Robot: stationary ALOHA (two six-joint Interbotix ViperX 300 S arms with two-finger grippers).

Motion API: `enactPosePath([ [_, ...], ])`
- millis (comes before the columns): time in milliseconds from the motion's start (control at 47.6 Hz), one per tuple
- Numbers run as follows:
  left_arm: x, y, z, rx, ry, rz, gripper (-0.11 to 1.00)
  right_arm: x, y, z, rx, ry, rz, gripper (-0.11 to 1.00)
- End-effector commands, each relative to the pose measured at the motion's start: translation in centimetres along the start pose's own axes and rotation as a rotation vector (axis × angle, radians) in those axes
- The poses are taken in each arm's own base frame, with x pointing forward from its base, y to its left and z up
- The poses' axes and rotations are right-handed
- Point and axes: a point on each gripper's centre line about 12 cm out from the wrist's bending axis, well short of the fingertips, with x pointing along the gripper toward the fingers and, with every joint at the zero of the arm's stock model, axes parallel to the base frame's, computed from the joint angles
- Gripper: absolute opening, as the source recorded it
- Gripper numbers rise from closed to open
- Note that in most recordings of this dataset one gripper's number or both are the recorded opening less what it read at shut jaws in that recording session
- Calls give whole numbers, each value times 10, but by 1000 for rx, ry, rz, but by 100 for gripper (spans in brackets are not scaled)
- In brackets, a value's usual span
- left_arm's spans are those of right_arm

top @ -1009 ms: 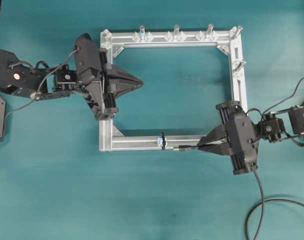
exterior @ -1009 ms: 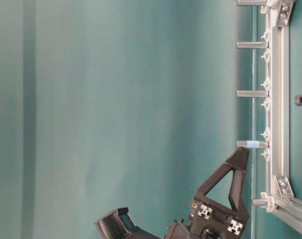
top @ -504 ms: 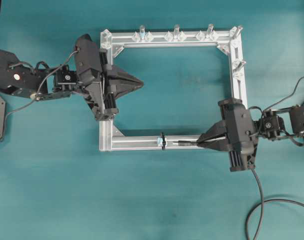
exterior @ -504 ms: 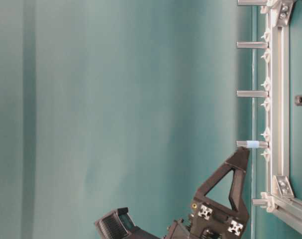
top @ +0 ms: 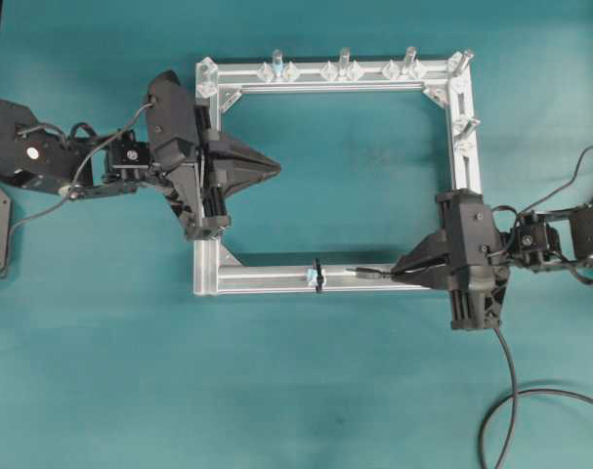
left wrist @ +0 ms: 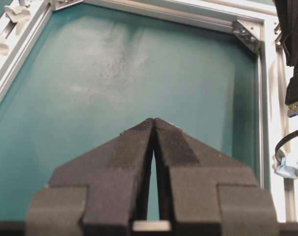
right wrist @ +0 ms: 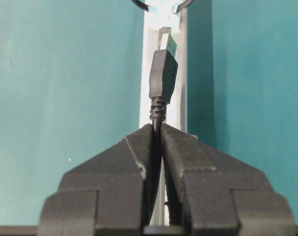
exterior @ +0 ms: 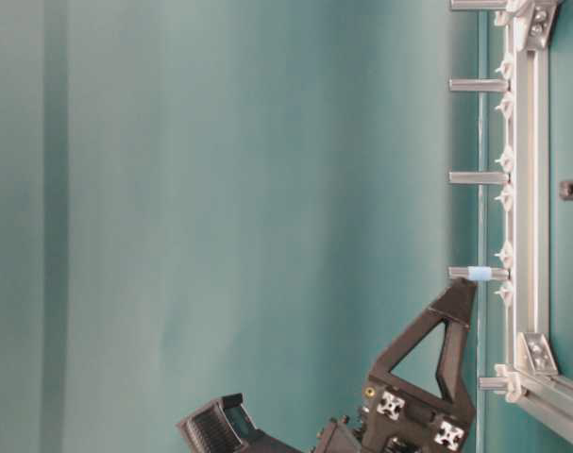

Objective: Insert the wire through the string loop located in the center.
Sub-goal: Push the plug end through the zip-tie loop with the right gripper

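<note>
Jaws of the right gripper (right wrist: 157, 129) are clamped on the wire (right wrist: 157, 114) just behind the plug's ribbed collar. Plug body and metal tip stick straight out ahead of the fingertips, lying along the lower rail of the aluminium frame (top: 267, 281).

Ahead of that tip, near but not touching: the string loop (top: 317, 276), a small black ring with a pale clip, sitting on the same rail. In the right wrist view only the loop's lower arc shows at the top edge, roughly in line with the plug. In the overhead view a clear gap remains between tip and loop.

Behind the jaws the cable runs out under the gripper body and curls away across the teal table (top: 306, 391) in a slack bend.

Left gripper (left wrist: 153, 125): jaws pressed together, holding nothing, hovering inside the frame well away from the loop. From its wrist view the plug hangs at the far right, above the ring.

Step in hand, as I judge it: the final approach for threading. To do it well, keep the plug level and centred on the ring's opening, and advance slowly along the rail line. The ring is small and soft, so an off-centre tip would likely push it flat rather than enter. Slack cable behind should not drag.
</note>
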Motion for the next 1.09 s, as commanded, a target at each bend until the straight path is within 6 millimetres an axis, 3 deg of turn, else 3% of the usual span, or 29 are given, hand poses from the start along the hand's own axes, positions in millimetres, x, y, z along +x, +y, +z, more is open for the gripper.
enactPosePath([
  [0,-2,-3,14,-4,-44,-9,0,-2,1,8,3,-32,4,7],
  [1072,-2,-7,13,1,-41,-20,0,2,2,16,7,-48,4,7],
])
